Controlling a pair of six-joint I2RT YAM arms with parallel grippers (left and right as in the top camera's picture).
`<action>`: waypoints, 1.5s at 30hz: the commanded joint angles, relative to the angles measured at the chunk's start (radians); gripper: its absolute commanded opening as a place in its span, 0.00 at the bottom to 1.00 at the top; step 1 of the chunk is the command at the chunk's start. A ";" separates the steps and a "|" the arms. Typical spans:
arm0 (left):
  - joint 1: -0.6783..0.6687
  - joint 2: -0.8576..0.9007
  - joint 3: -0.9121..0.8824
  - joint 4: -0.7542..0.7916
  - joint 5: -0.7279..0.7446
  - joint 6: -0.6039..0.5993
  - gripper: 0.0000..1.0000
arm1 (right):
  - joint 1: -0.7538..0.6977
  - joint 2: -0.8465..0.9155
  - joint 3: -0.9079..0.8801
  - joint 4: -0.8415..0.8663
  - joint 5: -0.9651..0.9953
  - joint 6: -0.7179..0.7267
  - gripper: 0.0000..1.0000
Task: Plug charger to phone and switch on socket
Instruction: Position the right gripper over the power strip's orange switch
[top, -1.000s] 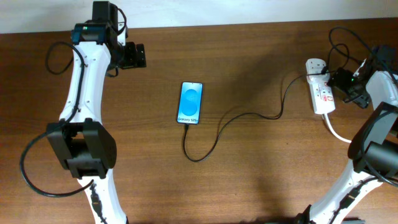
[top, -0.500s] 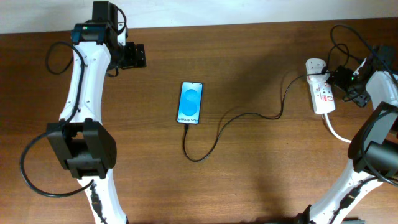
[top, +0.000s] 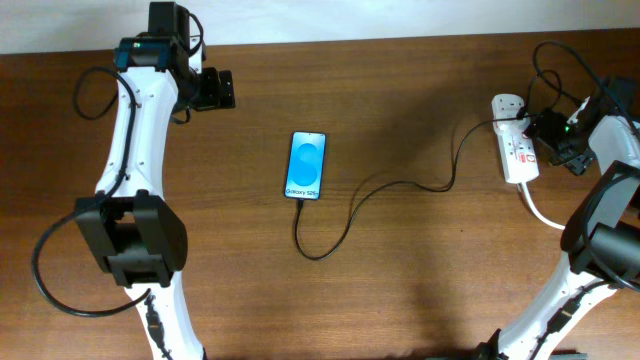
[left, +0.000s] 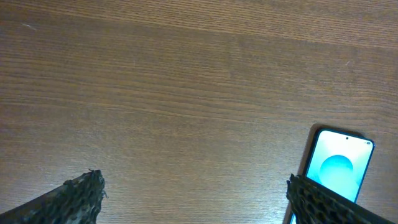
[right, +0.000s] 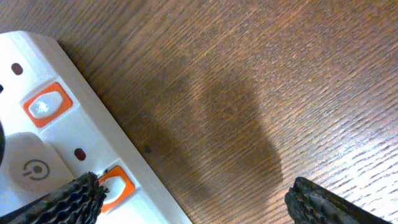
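Brown wood is the surface (top: 420, 290) that everything lies on. The phone (top: 306, 165) lies flat near the middle, and its blue screen is lit. The charger (top: 380, 188) is a thin black cable. It starts at the bottom end of the phone, makes a loop, and runs across to the white socket (top: 515, 145) on the right side. So I think the plugging-in part is done, though the tip is too small for me to be sure. The job that seems to remain is the switch. The right tool (right: 193, 202) hangs just over the socket, wide open, with nothing in it. One finger (right: 78, 199) is right beside an orange switch (right: 115, 183); I cannot tell if they touch. A second switch (right: 43, 106) sits further along the strip. I cannot tell if either one is on. The left tool (left: 199, 199) is well away at the back, wide open and empty too, above bare wood with the phone off to one side.
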 joint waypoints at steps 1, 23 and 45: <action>0.003 0.005 0.001 0.002 -0.014 -0.009 0.99 | 0.012 0.028 -0.006 -0.027 -0.040 -0.018 0.98; 0.003 0.005 0.001 0.002 -0.014 -0.009 0.99 | 0.003 0.028 -0.003 -0.031 -0.032 -0.003 0.98; 0.003 0.005 0.001 0.002 -0.014 -0.009 0.99 | 0.013 0.028 0.007 -0.034 -0.033 0.027 0.98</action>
